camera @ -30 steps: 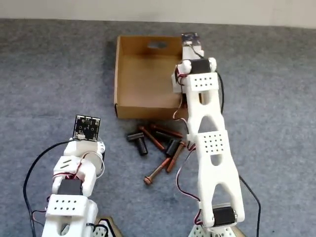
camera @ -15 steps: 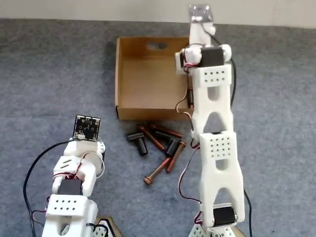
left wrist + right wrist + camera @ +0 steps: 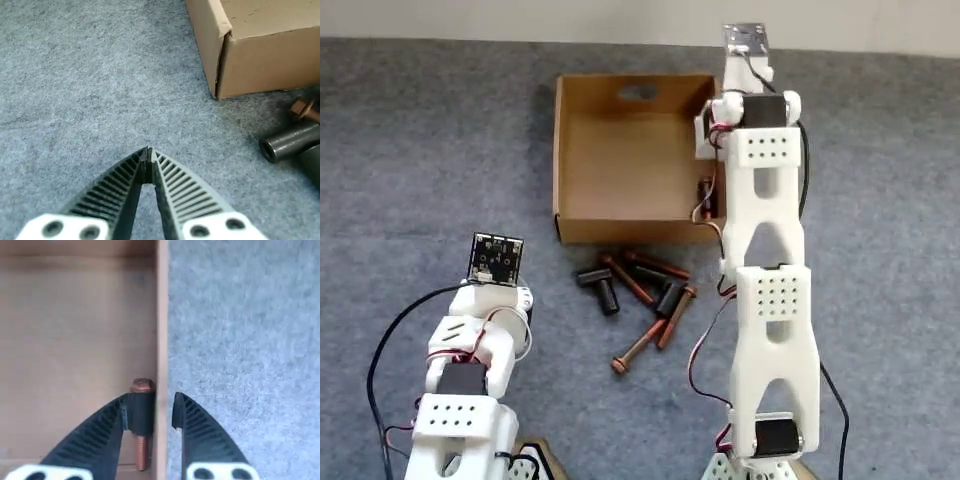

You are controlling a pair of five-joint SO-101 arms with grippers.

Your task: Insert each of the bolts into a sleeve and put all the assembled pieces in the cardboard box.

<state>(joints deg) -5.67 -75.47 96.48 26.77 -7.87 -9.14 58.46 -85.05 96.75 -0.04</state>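
Here the right hand (image 3: pixel 150 400) partly hides the sleeved bolt (image 3: pixel 141 416)

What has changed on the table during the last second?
The right arm swung rightward, from over the cardboard box to its right wall. The right gripper is open; a bolt-in-sleeve piece lies inside by that wall. The left arm, the loose bolts and sleeves kept still.
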